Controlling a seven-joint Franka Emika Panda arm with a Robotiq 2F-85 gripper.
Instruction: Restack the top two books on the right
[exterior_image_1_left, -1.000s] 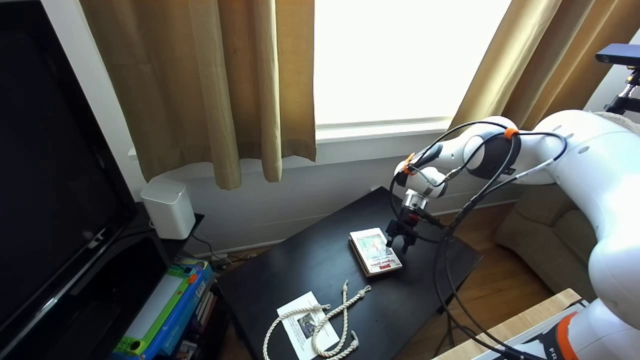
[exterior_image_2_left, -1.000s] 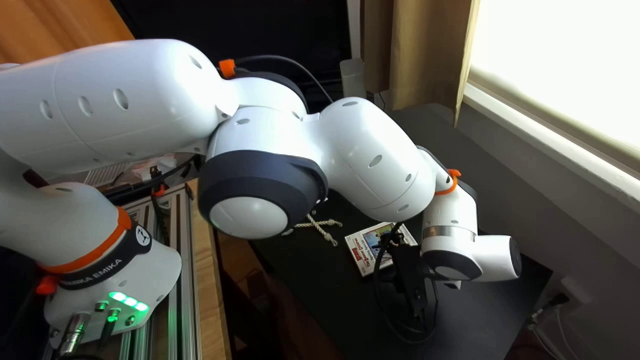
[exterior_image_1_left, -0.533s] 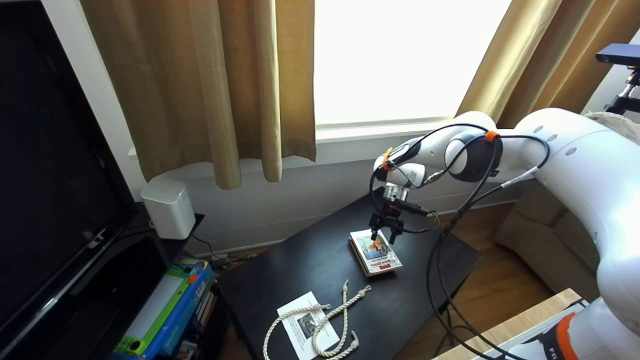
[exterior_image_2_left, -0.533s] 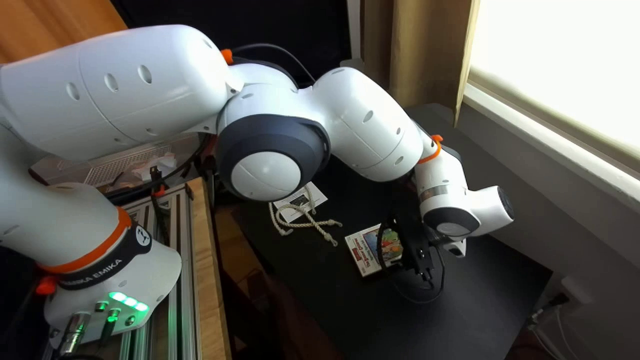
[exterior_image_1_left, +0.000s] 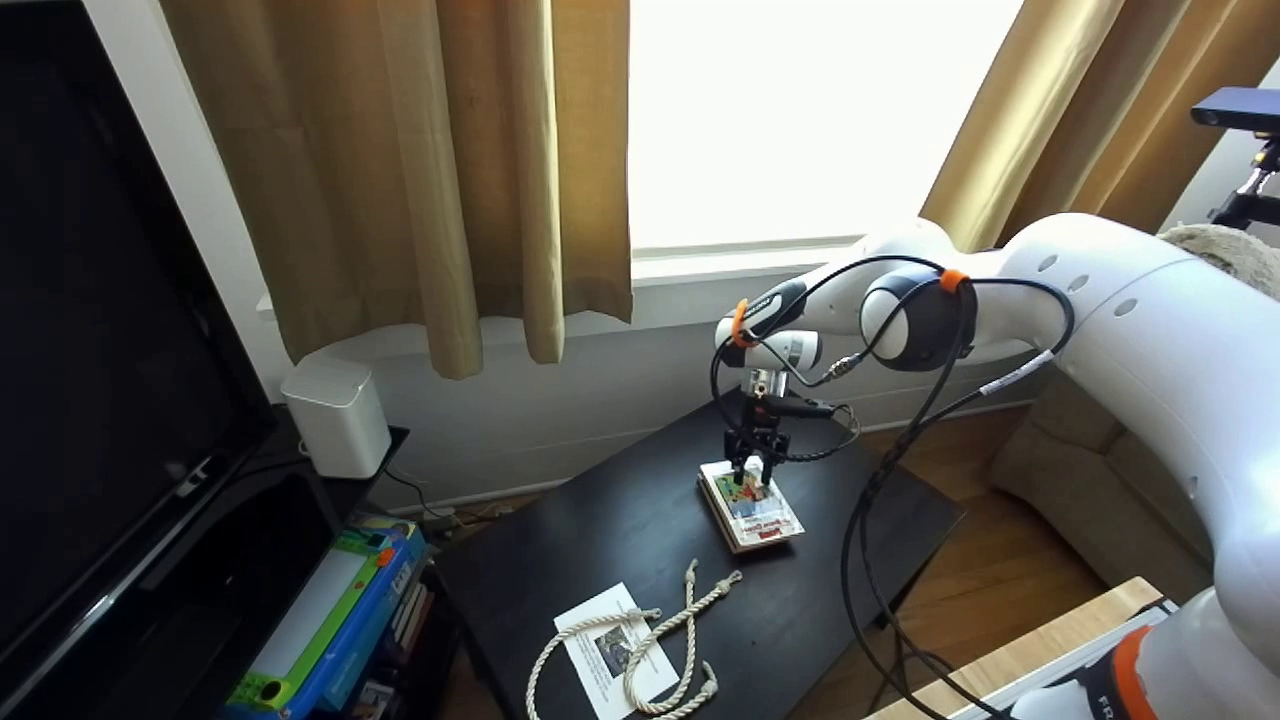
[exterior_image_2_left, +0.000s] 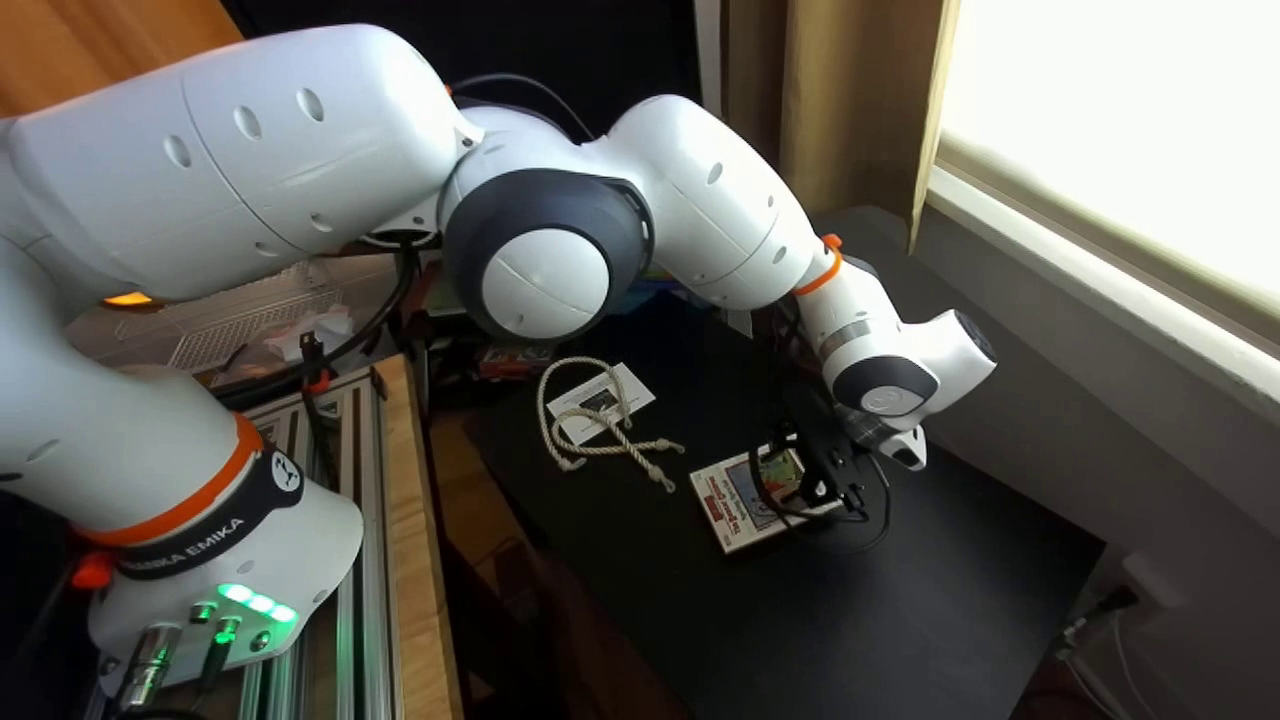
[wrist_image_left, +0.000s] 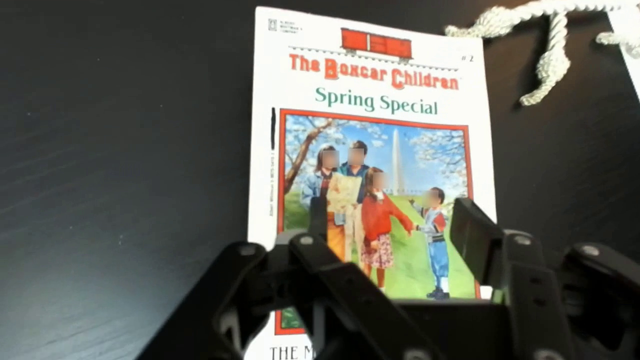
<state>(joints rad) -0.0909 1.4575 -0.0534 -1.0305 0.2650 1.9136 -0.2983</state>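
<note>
Shifted farther over the books stacked on the worktop since half a second ago, my tool hangs spread, approaching for a grasp, I judge, and next must find a pinchable edge.

On the counter, a pale rope in loose loops, partly over a printed sheet. In an exterior view, a white box upright just beside a black television, with a blue and green box lower down. Tan curtains on both sides of a bright window.
</note>
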